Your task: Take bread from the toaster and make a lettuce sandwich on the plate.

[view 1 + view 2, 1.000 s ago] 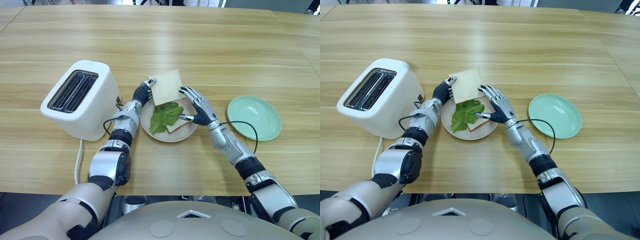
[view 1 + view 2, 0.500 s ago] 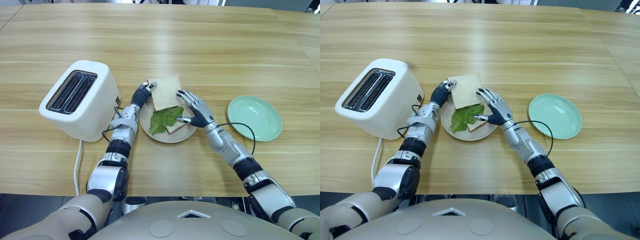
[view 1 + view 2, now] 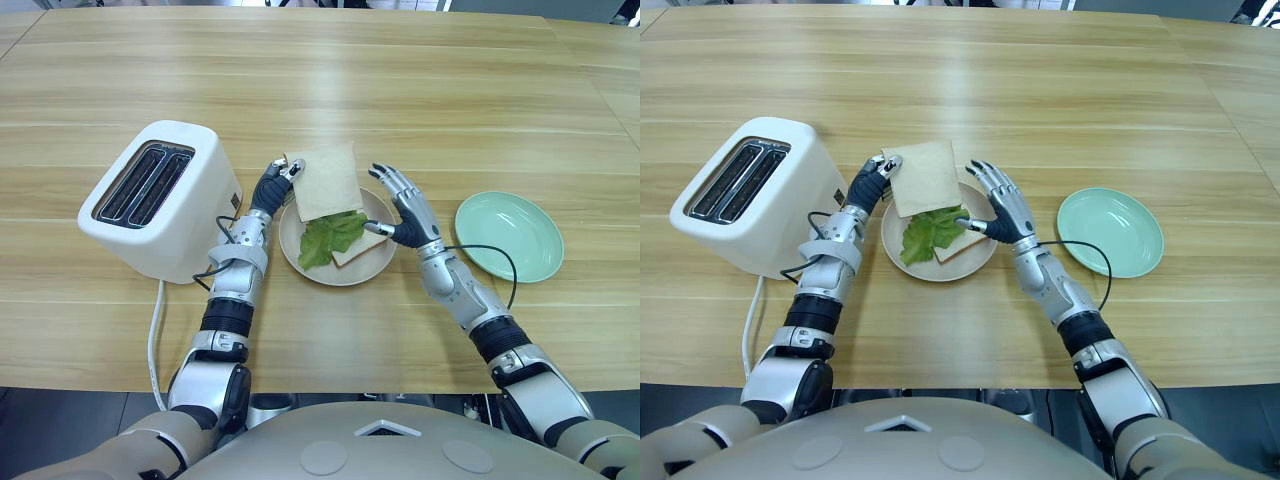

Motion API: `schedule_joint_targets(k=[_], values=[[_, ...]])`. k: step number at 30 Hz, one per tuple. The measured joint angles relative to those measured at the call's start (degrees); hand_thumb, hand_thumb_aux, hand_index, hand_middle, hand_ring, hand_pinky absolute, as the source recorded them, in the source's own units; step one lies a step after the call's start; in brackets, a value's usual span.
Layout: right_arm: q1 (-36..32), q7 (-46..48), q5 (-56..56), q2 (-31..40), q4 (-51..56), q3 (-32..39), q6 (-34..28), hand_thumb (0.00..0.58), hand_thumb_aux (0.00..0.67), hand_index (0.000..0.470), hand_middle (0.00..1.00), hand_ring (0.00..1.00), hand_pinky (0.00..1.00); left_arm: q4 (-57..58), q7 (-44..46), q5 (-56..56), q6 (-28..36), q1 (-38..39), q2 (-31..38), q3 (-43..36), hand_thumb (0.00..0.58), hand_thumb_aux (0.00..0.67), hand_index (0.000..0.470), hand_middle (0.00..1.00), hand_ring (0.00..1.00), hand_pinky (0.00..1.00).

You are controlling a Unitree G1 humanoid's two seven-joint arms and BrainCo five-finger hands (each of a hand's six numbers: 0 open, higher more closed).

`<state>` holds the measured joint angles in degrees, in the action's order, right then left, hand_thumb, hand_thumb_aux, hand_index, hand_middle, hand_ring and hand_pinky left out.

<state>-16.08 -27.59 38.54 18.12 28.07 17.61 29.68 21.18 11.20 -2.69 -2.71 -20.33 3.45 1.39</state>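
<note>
Left eye view: the left hand (image 3: 272, 186) still pinches the top slice (image 3: 328, 182) by its left edge, mid-frame. It's slid a bit left, over the lettuce (image 3: 325, 238) on the plate (image 3: 340, 279). The right hand (image 3: 408, 206) is still beside the sandwich, fingers spread wide, holding nothing.

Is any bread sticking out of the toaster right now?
No, the toaster slots are dark and bare; the left hand holds one slice, and a second slice lies under lettuce on the plate.
</note>
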Motion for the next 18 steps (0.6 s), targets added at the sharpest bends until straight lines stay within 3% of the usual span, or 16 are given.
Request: schedule_joint_targets(k=[8,18], values=[[1.2,-2.9,-0.7,0.6,-1.4,-2.6,0.5,0.000,0.000,0.000,0.00,0.00,0.00,-3.5,0.6,-0.7,4.2,2.0,-0.7,-0.3,0.580,0.670,0.460,1.00,1.00,1.00],[1.5,-4.5,-0.6,0.8,-2.1,-4.4,1.4,0.000,0.000,0.000,0.00,0.00,0.00,0.3,0.8,0.1,4.4,5.0,-2.7,-3.5,0.580,0.670,0.460,1.00,1.00,1.00]])
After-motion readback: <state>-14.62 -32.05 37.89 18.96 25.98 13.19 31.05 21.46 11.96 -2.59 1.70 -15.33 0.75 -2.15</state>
